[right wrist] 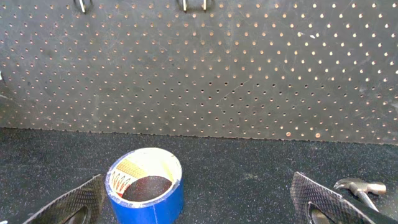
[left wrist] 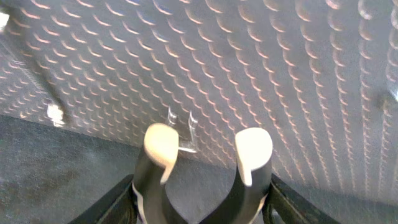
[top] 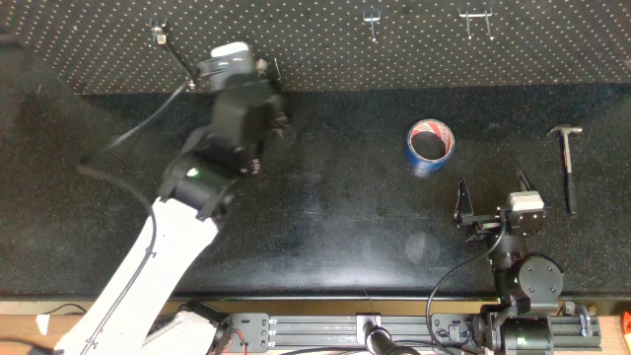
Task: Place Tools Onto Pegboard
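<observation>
My left gripper is raised against the pegboard at the back left. In its wrist view the left gripper stands open with nothing between its white fingertips, just in front of a small wire hook on the board. A blue tape roll stands on end on the black mat, right of centre. A hammer lies flat at the far right. My right gripper rests low and open, just nearer than the tape roll, with the hammer's head off to one side.
Metal hooks hang on the upper pegboard, and another hook sits at the left. The black mat covers the table up to the board. A cable trails from the left arm.
</observation>
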Controlling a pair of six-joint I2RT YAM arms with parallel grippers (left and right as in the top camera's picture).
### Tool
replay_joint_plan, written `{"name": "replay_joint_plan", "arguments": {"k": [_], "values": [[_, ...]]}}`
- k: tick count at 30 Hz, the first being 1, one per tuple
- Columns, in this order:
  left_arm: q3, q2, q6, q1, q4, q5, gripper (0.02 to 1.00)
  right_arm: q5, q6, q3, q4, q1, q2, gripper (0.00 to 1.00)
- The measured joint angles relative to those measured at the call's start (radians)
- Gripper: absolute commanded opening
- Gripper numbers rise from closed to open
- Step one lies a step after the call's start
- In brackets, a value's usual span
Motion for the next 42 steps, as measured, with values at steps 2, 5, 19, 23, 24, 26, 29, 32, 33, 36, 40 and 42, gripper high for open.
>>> {"name": "replay_joint_plan", "arguments": {"k": [2, 5, 19, 23, 24, 26, 29, 32, 33, 36, 40, 42], "values": [[-0.161, -0.019, 0.056, 0.049, 0.241, -0.03, 0.025, 0.0, 0.0, 0.0, 0.0, 0.0, 0.0, 0.976], [-0.201, 0.029, 0.184, 0.048, 0.455, -0.083, 0.027, 0.0, 0.0, 0.0, -0.001, 0.0, -0.001, 0.976], [-0.203, 0.193, 0.255, 0.065, 0.837, -0.131, 0.027, 0.0, 0.0, 0.0, -0.001, 0.0, -0.001, 0.974], [-0.203, 0.251, 0.254, 0.068, 0.899, -0.13, 0.027, 0.0, 0.0, 0.0, 0.0, 0.0, -0.001, 0.976], [-0.203, 0.264, 0.255, 0.073, 0.92, -0.129, 0.025, 0.0, 0.0, 0.0, 0.0, 0.0, -0.001, 0.976], [-0.203, 0.279, 0.255, 0.084, 0.939, -0.123, 0.027, 0.0, 0.0, 0.0, -0.001, 0.0, -0.001, 0.976], [-0.203, 0.308, 0.255, 0.099, 0.941, -0.108, 0.027, 0.0, 0.0, 0.0, 0.0, 0.0, -0.001, 0.976], [-0.203, 0.328, 0.254, 0.099, 0.94, -0.082, 0.029, 0.0, 0.0, 0.0, 0.0, 0.0, -0.001, 0.976], [-0.203, 0.329, 0.255, 0.099, 0.94, -0.075, 0.029, 0.0, 0.0, 0.0, 0.0, 0.0, -0.001, 0.976], [-0.203, 0.333, 0.254, 0.099, 0.941, -0.051, 0.029, 0.0, 0.0, 0.0, 0.0, 0.0, -0.001, 0.976], [-0.203, 0.355, 0.255, 0.099, 0.94, -0.025, 0.029, 0.0, 0.0, 0.0, 0.0, 0.0, -0.001, 0.976], [-0.203, 0.357, 0.255, 0.099, 0.938, -0.018, 0.029, 0.0, 0.0, 0.0, -0.001, 0.0, -0.001, 0.976]]}}
